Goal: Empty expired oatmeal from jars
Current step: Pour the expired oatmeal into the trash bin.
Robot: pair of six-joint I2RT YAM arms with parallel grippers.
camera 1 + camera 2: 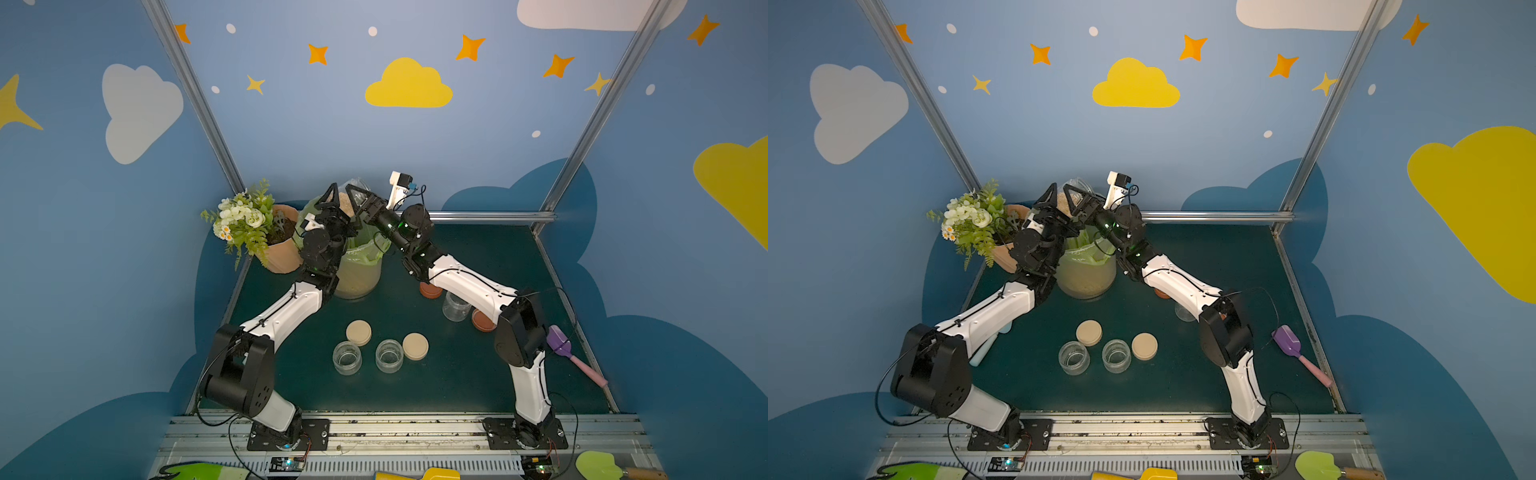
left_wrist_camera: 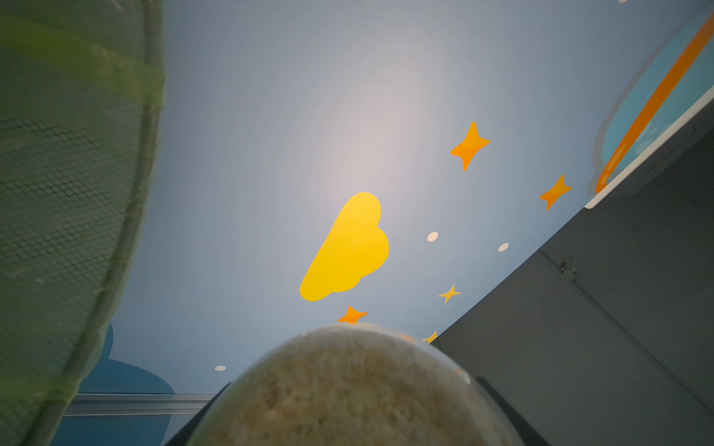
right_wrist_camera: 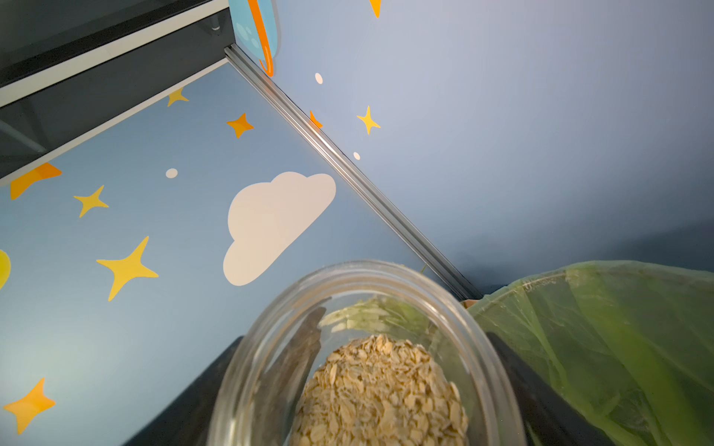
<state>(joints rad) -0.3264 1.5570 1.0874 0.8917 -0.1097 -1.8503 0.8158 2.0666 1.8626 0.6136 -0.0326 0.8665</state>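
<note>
A clear glass jar [image 1: 344,202] of pale oatmeal [image 3: 380,386] hangs lidless over the bin [image 1: 359,266] with the green bag. My right gripper [image 1: 359,196] is shut on it near its open mouth [image 3: 359,270]. My left gripper [image 1: 331,198] is shut on the same jar from the other side, and its wrist view faces the oatmeal-filled base [image 2: 347,386]. Dark fingers [image 2: 498,401] flank the glass. Three jars stand empty on the table [image 1: 347,357] [image 1: 389,355] [image 1: 456,306].
Two beige lids [image 1: 358,332] [image 1: 415,345] lie by the front jars. Two rust-orange lids [image 1: 430,289] [image 1: 483,321] lie partly under my right arm. A flower pot [image 1: 282,249] stands left of the bin. A purple scoop [image 1: 559,343] lies at the right edge.
</note>
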